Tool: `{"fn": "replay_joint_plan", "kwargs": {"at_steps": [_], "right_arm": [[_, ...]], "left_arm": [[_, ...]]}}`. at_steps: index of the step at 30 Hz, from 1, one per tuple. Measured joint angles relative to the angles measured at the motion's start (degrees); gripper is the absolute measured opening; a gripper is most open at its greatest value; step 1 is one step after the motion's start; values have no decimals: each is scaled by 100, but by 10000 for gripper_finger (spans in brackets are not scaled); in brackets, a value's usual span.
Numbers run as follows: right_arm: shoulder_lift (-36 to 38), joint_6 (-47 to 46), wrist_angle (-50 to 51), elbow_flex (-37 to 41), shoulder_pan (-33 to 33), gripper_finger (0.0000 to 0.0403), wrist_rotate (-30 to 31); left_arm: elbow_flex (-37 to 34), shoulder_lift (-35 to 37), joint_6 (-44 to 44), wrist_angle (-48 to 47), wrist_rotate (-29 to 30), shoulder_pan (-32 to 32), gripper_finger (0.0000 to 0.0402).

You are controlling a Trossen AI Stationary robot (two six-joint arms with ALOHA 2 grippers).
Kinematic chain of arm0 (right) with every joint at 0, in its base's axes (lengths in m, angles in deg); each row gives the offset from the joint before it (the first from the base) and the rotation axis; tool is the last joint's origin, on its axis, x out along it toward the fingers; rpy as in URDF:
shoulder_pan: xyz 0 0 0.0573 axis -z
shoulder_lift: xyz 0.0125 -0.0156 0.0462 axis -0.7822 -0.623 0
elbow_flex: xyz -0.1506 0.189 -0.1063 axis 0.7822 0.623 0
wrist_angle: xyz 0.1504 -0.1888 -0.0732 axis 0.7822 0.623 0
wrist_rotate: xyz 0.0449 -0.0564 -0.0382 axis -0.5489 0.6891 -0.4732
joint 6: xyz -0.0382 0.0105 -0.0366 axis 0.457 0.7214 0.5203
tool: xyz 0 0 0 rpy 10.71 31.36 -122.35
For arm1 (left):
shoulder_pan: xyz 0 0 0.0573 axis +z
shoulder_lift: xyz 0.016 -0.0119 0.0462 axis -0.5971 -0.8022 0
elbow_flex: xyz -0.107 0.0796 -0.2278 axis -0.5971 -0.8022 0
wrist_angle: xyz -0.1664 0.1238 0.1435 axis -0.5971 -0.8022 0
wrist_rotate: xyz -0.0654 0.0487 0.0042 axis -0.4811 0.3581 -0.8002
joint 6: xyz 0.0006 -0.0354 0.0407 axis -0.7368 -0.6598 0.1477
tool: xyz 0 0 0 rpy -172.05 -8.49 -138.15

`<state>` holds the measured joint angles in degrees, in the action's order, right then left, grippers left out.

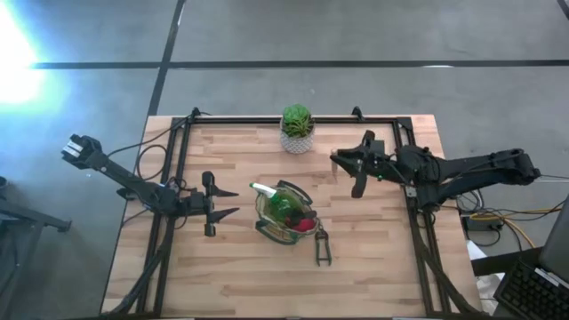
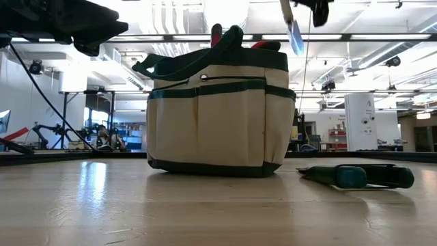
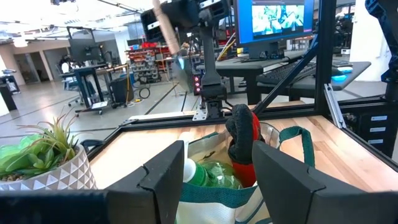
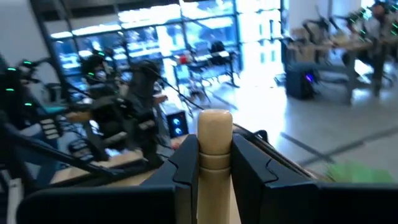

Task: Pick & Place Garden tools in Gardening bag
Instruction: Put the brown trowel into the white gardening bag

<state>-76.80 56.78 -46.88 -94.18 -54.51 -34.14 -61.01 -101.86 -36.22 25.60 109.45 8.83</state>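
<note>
The right gripper [image 4: 214, 168] was clenched on a wooden-handled tool [image 4: 215, 140], held high above the bench [image 1: 222, 276], apart from the bag [image 1: 284, 213]. The left gripper [image 1: 222, 204] waited released beside the bag. Pruners [image 1: 322, 247] lay by the bag. The carry was under way; next, probably, centring the tool over the bag's mouth.

— What can't you make out?
— In my right wrist view the fingers [image 4: 186, 168] hide the wooden handle's [image 4: 214, 146] lower part.
— And the bag [image 2: 217, 116]?
— From table height its wall hides most of the contents.
</note>
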Motion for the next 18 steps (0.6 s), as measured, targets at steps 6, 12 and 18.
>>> {"fn": "replay_joint_plan", "kwargs": {"at_steps": [6,12,18], "right_arm": [[-191,320,-606,0,-379,50,-106],[-478,486,-1295,-1,-450,50,-532],[-898,460,-1662,-14,-448,50,-664]], "left_arm": [[0,0,0,28,-1,0,193],[0,2,0,13,-1,0,193],[0,2,0,79,-3,1,193]]}}
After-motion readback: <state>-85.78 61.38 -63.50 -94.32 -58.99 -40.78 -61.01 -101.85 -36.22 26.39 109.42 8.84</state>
